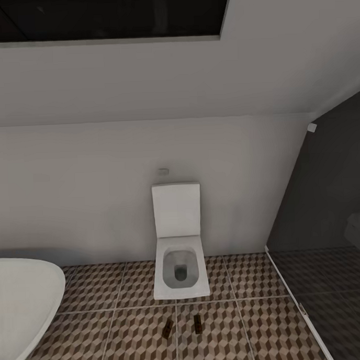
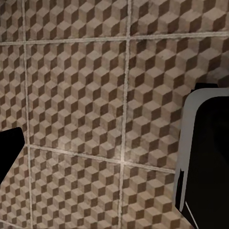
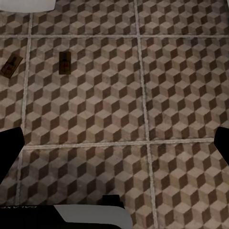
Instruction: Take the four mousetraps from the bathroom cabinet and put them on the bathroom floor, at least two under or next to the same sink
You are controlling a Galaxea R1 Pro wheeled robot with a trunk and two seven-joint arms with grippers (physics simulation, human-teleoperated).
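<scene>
Two mousetraps lie on the bathroom floor [image 1: 129, 329] just in front of the toilet [image 1: 180, 264]: the left trap [image 1: 167, 330] sits tilted, the right trap [image 1: 198, 324] lies straighter, and a grout line runs between them. They are near each other but apart. Both are tiny and dark in the head view, so their metal parts are hard to make out. The right wrist view shows the same pair, the tilted one [image 3: 10, 66] whole, close to the left frame edge, and the straight one [image 3: 64, 62] whole too, with a pale sliver of the toilet [image 3: 26, 4] past them.

The count in view is two traps, one toilet and one white tub [image 1: 23, 302], whose rim is cut off at the head view's left edge. A dark glass panel [image 1: 328, 205] stands at the right, and what is behind it is too dim to read.

In the right wrist view, black tips of the right tool [image 3: 119, 143] show at both side edges, spread wide with nothing between them, hanging over bare tiles. In the left wrist view one dark fingertip [image 2: 8, 152] of the left tool shows over the floor [image 2: 95, 95]; the other is cut off, so I cannot tell how wide it stands. A dark body with a grey edge [image 2: 207, 157] fills one side of that view, cut off by the frame
</scene>
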